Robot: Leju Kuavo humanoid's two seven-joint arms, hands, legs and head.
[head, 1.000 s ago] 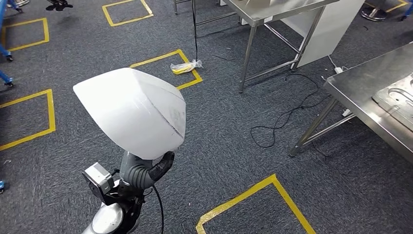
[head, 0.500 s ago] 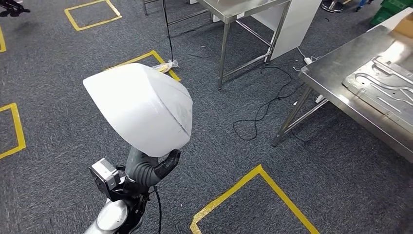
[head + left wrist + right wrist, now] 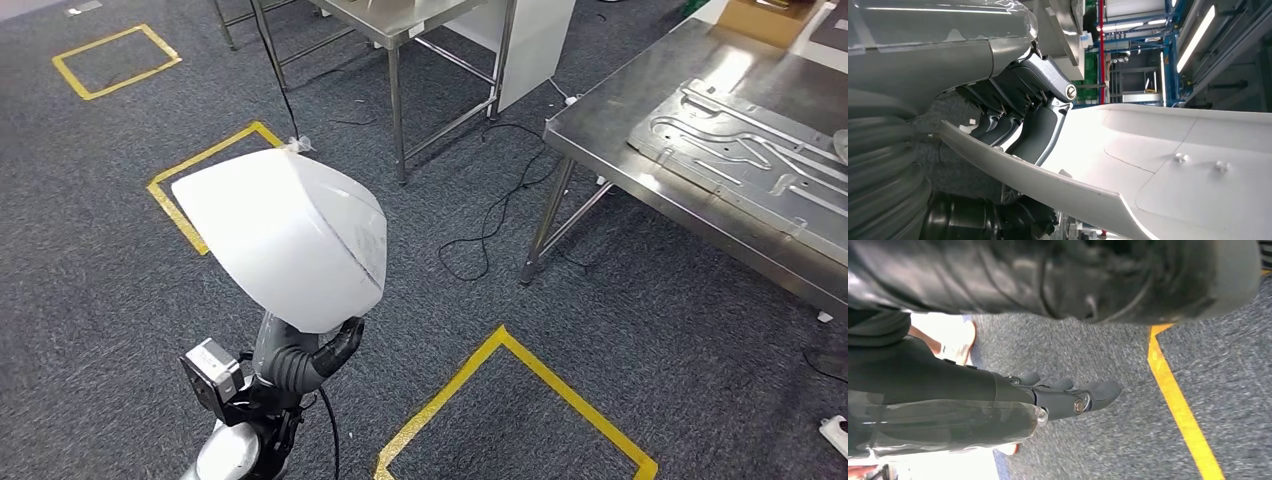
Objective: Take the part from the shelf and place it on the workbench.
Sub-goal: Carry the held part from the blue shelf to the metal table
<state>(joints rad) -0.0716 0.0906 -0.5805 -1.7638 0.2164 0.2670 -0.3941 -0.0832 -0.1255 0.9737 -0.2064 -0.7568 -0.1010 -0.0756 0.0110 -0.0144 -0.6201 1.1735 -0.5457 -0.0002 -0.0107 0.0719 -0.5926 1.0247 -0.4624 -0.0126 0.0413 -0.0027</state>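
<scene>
Bench (image 3: 610, 120) steel, at right, flat metal plate (image 3: 745, 160) on top. White part (image 3: 285, 240) held aloft over carpet, well apart from bench corner. Left robot hand (image 3: 300, 355) grips part's lower edge. Right robot hand (image 3: 1063, 397) hangs empty, fingers extended.

The part (image 3: 285, 240) is a white, smooth, curved shell with a faint seam line on its right side, held up above the grey carpet at the near left. The steel workbench (image 3: 640, 150) stands far right, well apart, apparently bearing a grooved metal plate.
</scene>
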